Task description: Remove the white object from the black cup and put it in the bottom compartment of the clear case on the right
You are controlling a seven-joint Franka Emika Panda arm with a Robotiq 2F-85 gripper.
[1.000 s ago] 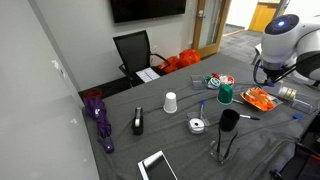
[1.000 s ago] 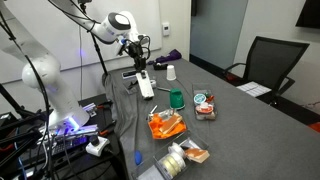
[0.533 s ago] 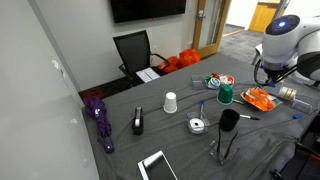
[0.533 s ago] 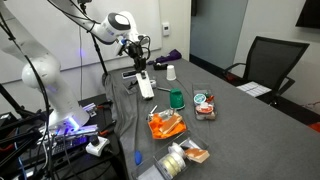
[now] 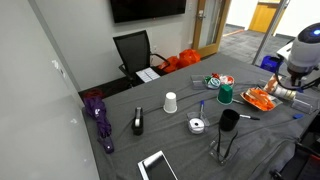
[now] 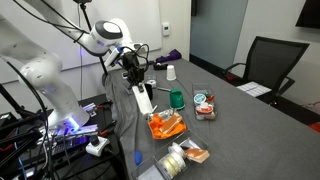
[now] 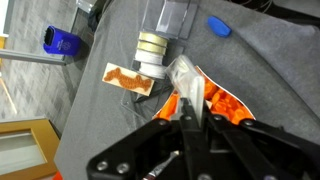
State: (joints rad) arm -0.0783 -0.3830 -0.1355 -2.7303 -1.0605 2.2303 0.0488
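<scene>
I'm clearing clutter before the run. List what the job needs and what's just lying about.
Job: black cup; white object, held in the gripper; orange-filled clear case or the second clear case, unclear which.
Lying about: white paper cup; green cup; purple umbrella; white roll; tablet.

— How's the light?
— Soft and even in both exterior views, coming from overhead. The grey table (image 5: 185, 150) carries only faint shadows. In an exterior view a doorway (image 5: 262, 14) glows warmer and brighter than the room.
— Any glare?
— A violet-blue glow (image 6: 68, 124) sits at the robot's base in an exterior view, and the pale strip (image 7: 18, 100) at the wrist view's left edge is washed out.
— Sharpness?
— All coarse. The arm (image 5: 301, 58) smears at the frame edge, and the gripper (image 7: 192, 105) is dark and out of focus.
</scene>
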